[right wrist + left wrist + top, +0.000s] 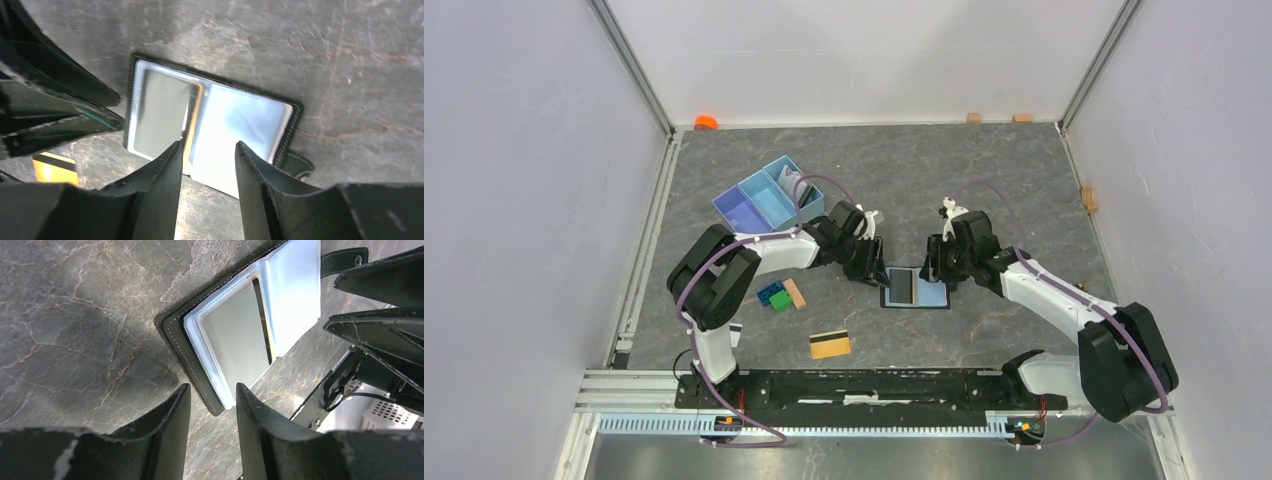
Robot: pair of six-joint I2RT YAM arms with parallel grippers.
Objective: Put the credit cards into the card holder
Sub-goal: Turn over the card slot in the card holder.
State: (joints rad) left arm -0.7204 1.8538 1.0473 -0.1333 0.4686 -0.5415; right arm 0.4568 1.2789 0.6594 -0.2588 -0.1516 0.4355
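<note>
The card holder (929,293) lies opened flat on the grey, marble-veined table (1024,180), near the middle, between the two arms. It is a rectangle of black leather-like material with pale stitching round its edge. Clear, slightly milky plastic sleeves sit inside it over a light blue lining, and a short snap tab sticks out from its right half.

A card (235,337) sits in the left sleeve. It looks grey through the plastic, with a dark stripe along one long edge.

The left gripper (212,390) hangs over the holder's left edge. Its two matte black, wedge-shaped fingers stand apart with nothing between them, and only the wallet's corner and the table show through the gap. The right gripper (208,147) is poised over the right half, its fingers likewise spread and empty.

A gold card (830,344) with a dark stripe lies flat on the table, nearer the arm bases and left of the holder.

Further left lie green and blue toy bricks (774,297) touching a tan wooden block (796,293). Beyond them stands a light blue plastic tray (767,198) of three compartments.
</note>
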